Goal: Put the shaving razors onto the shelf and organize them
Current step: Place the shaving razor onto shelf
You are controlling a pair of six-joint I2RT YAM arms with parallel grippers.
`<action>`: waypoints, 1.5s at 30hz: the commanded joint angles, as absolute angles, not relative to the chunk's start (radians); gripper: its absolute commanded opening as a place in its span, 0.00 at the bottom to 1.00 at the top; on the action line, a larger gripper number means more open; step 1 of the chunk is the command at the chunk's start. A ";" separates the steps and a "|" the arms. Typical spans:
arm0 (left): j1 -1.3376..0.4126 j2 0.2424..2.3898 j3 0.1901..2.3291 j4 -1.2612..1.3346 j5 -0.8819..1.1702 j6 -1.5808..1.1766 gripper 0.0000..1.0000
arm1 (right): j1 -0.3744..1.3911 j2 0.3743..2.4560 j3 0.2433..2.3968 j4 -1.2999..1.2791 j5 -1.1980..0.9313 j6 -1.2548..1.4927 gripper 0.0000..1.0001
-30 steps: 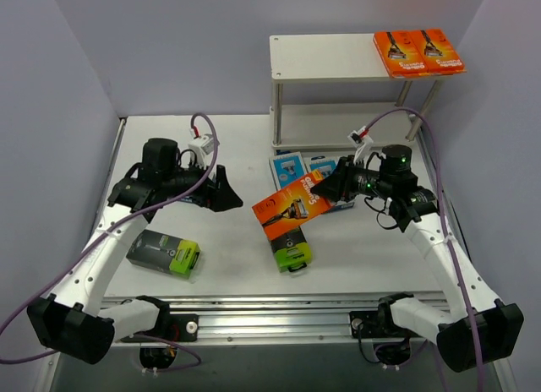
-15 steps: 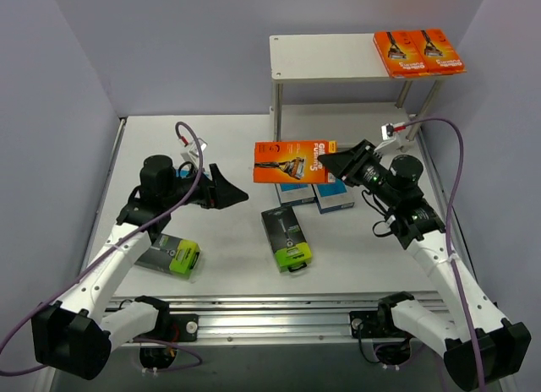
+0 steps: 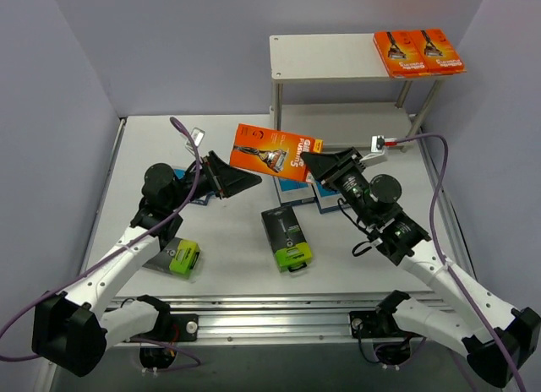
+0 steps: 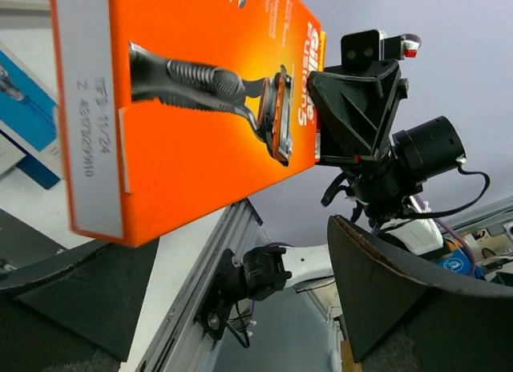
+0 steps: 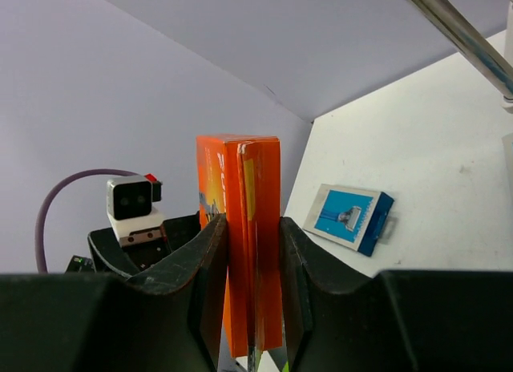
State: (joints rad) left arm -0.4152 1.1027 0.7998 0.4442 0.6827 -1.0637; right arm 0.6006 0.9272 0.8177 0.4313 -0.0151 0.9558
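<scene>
Nearest, flat on the table (image 3: 228, 240): two black packs with lime ends, one at near left (image 3: 173, 254) tucked against the left arm, one near centre (image 3: 286, 238). Likely light, stiff card boxes with slick print. Awkward to pinch while lying flat; best taken across the thin dimension at a short end, probably after tipping up an edge

Further in, lifted above the table: orange pack (image 3: 275, 152), clamped at its right short end by the right gripper (image 3: 325, 166). Fingers (image 5: 210, 268) pressed on both broad faces, pack seen edge-on in the right wrist view. Gripped at one end only, so a long lever – could swing or slide out of a weak squeeze, could dent under a hard one

Just beside the pack's free left end: left gripper (image 3: 239, 179), jaws spread wide, nothing in them. Seemingly lined up to take that end, though only a guess

Below and just beyond the lifted pack: blue packs (image 3: 334, 198) flat on the table near the shelf's front feet, partly hidden, count unclear

Farthest, right of centre: shelf (image 3: 325, 58) with two orange packs (image 3: 418, 52) side by side at the right end of the top board, room to their left – a sensible spot for the third. In the way: the left gripper close alongside, then the front corner post (image 3: 276, 113) for anything bound for the lower board
</scene>
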 commanded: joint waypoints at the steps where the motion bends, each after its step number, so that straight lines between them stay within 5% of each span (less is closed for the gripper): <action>1: -0.445 1.124 0.835 0.552 0.638 -1.114 0.94 | 0.678 0.930 0.816 0.610 0.164 0.968 0.00; 9: -0.442 1.114 0.848 0.538 0.568 -1.103 0.99 | 0.804 0.980 0.805 0.663 0.225 0.957 0.00; 14: -0.437 1.124 0.871 0.580 0.568 -1.108 0.77 | 0.845 0.971 0.778 0.669 0.255 0.959 0.00; 20: -0.408 1.091 0.845 0.604 0.557 -1.121 0.62 | 0.847 0.943 0.769 0.632 0.230 0.945 0.00; 33: -0.304 1.081 0.818 0.664 0.612 -1.189 0.60 | 0.847 0.994 0.761 0.663 0.075 0.951 0.05; 36: -0.296 1.080 0.816 0.687 0.618 -1.204 0.52 | 0.847 1.006 0.759 0.689 0.054 0.957 0.09; 41: -0.285 1.088 0.816 0.716 0.652 -1.221 0.26 | 0.847 1.022 0.761 0.703 0.028 0.959 0.20; 45: -0.279 1.103 0.827 0.759 0.693 -1.235 0.18 | 0.845 1.040 0.765 0.718 -0.029 0.954 0.26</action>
State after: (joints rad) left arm -0.2783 1.0946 0.8078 0.6617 0.6418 -1.2465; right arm 0.8326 1.0206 0.7589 0.6456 0.0895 0.9760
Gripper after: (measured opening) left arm 0.351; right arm 0.258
